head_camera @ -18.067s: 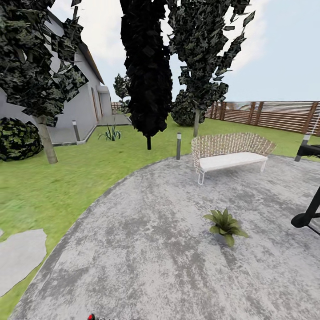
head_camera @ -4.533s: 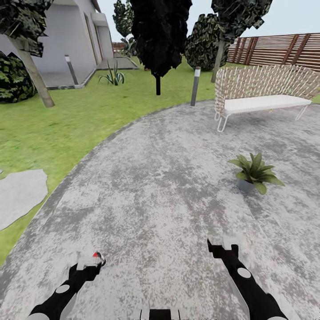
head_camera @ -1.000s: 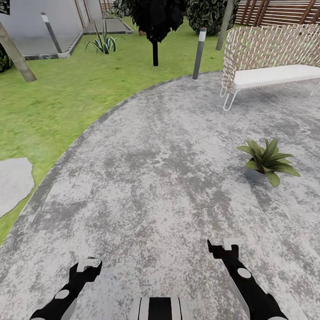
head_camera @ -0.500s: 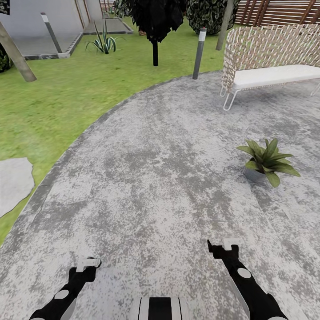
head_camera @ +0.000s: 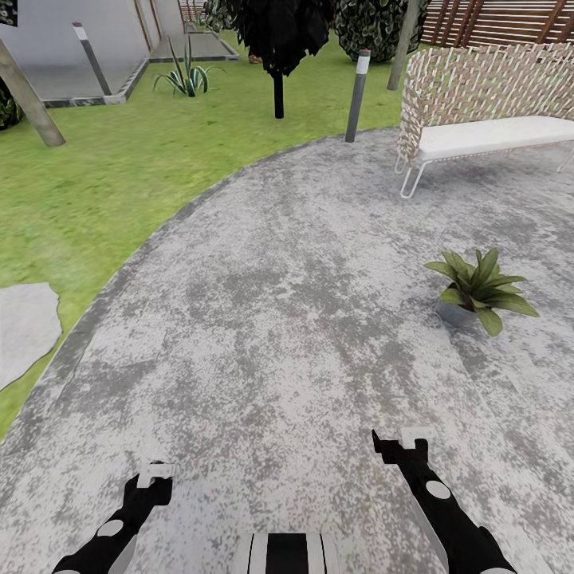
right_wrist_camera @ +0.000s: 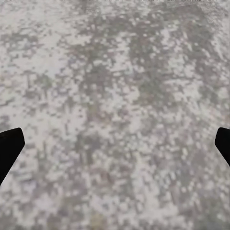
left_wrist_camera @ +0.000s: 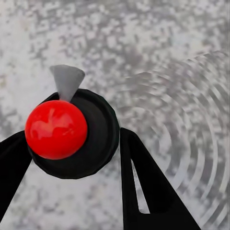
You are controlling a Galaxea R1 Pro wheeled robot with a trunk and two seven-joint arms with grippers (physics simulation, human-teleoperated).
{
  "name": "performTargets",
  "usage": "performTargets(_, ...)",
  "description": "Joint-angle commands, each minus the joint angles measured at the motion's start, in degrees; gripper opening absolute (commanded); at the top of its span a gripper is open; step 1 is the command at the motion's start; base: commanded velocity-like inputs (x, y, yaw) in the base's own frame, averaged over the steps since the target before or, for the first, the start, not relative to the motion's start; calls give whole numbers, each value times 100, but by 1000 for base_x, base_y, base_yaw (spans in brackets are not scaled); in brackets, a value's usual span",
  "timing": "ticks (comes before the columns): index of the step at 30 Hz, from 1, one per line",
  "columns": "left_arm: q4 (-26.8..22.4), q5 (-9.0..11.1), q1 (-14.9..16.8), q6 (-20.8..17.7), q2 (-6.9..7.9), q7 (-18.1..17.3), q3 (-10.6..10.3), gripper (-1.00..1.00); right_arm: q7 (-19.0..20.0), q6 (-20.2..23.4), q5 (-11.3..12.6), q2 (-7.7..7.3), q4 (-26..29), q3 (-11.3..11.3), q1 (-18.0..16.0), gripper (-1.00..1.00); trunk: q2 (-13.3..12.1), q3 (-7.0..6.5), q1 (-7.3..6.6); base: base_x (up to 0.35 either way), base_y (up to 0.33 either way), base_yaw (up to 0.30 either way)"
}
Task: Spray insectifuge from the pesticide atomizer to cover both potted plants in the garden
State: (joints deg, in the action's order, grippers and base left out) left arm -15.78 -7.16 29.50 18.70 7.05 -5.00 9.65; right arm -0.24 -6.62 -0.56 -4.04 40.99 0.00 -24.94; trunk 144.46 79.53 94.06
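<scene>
My left gripper [left_wrist_camera: 72, 165] is shut on the pesticide atomizer [left_wrist_camera: 96, 143], a dark round bottle with a red ball on top and a grey nozzle [left_wrist_camera: 67, 80]; its black fingers [left_wrist_camera: 139, 182] press both sides. From the head camera that left gripper [head_camera: 154, 477] hangs low over the paving. The right gripper [head_camera: 402, 445] is open with nothing in it, and its wrist camera shows the right gripper [right_wrist_camera: 115, 148] with fingertips far apart above bare paving. One potted plant [head_camera: 480, 285], a green rosette in a grey pot, stands ahead to the right. The other plant is out of view.
A wicker bench [head_camera: 478, 119] with a white seat stands at the back right. A grey bollard light [head_camera: 355, 94] and a dark tree [head_camera: 278, 48] mark the paving's far edge. Grass [head_camera: 104, 199] and a stepping stone [head_camera: 24, 327] lie to the left.
Since 4.5 s ago the head view has tilted down and drawn closer to the plant. In the last second only my left wrist has shifted slightly.
</scene>
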Motion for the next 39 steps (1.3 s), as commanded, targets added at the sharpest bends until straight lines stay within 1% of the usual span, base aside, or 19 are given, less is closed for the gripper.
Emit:
performTargets(1, 5, -66, 3, 20, -4, -32, 46, -100, -2, -17, -6, 0, -3, 0, -2, 100, 1, 3, -1, 0, 0, 0)
performTargets(10, 5, -63, 3, 20, -6, -36, 46, -100, -2, -18, -6, 0, -3, 0, -2, 100, 1, 3, -1, 0, 0, 0)
performTargets(31, 5, -57, 3, 25, -11, -36, 46, -100, 1, -16, -11, 14, -2, 7, -2, 100, -27, -462, -55, 0, 0, 0)
performTargets(34, -2, -62, -85, 35, -11, -23, 51, -100, -2, -24, -7, 11, -3, 9, -2, 100, -31, -535, -63, 0, 0, 0)
performTargets(35, -4, -72, -206, 43, 10, 3, 60, -100, -9, -41, -6, -8, -3, -1, -2, 100, -32, -560, -65, 0, 0, 0)
performTargets(39, -4, -76, -424, 51, 34, 36, 70, -100, -7, -57, -8, -34, -58, -15, 4, 100, -38, -676, -76, 0, 0, -41)
